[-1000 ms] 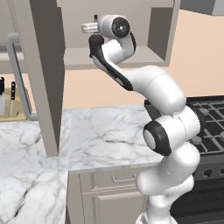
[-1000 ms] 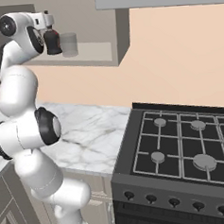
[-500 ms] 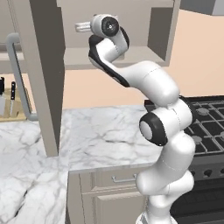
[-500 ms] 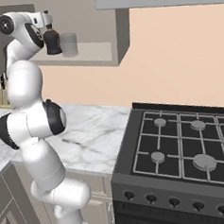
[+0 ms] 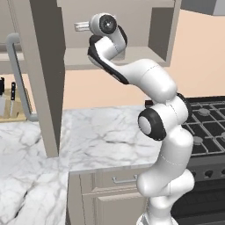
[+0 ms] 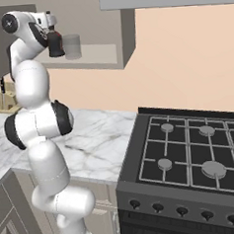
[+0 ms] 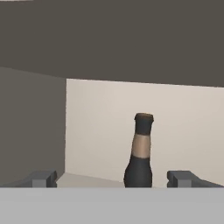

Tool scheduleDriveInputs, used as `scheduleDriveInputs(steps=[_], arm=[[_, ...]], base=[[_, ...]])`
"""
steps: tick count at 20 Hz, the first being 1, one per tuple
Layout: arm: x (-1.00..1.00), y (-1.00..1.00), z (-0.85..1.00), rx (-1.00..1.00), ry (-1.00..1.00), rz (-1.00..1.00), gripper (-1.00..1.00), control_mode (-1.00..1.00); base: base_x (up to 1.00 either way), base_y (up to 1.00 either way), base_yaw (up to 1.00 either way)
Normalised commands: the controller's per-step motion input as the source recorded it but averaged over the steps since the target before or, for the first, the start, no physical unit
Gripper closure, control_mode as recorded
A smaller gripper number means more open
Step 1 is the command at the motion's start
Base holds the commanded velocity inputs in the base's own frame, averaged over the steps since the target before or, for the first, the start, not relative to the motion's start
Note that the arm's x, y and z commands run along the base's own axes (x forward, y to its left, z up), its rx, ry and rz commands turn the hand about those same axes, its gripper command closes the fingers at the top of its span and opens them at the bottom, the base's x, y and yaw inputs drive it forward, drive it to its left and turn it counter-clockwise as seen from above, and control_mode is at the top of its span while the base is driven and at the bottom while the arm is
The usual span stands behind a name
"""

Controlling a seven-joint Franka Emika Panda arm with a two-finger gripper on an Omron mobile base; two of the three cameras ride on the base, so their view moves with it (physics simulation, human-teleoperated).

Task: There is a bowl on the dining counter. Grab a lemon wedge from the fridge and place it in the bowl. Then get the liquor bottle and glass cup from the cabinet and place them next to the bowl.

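The liquor bottle, black with a narrow neck, stands upright on the shelf of the open upper cabinet. In the hand view it rises just right of centre between my two finger tips, a little beyond them. My gripper is open and holds nothing. From the right base view the liquor bottle sits right at the front of my hand, and the glass cup, a greyish tumbler, stands beside it on the same shelf. The bowl, lemon wedge, fridge and dining counter are out of view.
The cabinet's open door hangs left of my arm. Below lies a marble worktop over cream drawers. A black gas stove is to the right and a knife block at the far left.
My arm has pushed the hand a little further into the cabinet toward the liquor bottle, and the elbow has swung. The jaws have stayed open.
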Motion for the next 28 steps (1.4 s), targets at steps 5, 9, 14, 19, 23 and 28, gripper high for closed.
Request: scheduleDriveInputs(steps=[5,9,14,19,23,28], arm=[[0.11,-0.12,0.0,0.05,0.0,0.02,-1.0,-1.0],[0.02,0.0,0.0,0.0,0.0,0.0,-1.0,-1.0],[0.14,-0.03,0.0,0.0,0.0,0.01,-1.0,-1.0],[0.11,0.0,0.0,0.0,0.0,0.0,-1.0,-1.0],[0.1,-0.05,-0.09,0.0,-0.01,0.02,-1.0,-1.0],[0.04,-0.13,-0.2,0.0,0.0,0.02,-1.0,-1.0]], base=[[0.0,0.0,0.0],[0.0,0.0,0.0],[0.0,0.0,0.0],[0.0,0.0,0.0],[0.0,0.0,0.0],[0.0,0.0,0.0]])
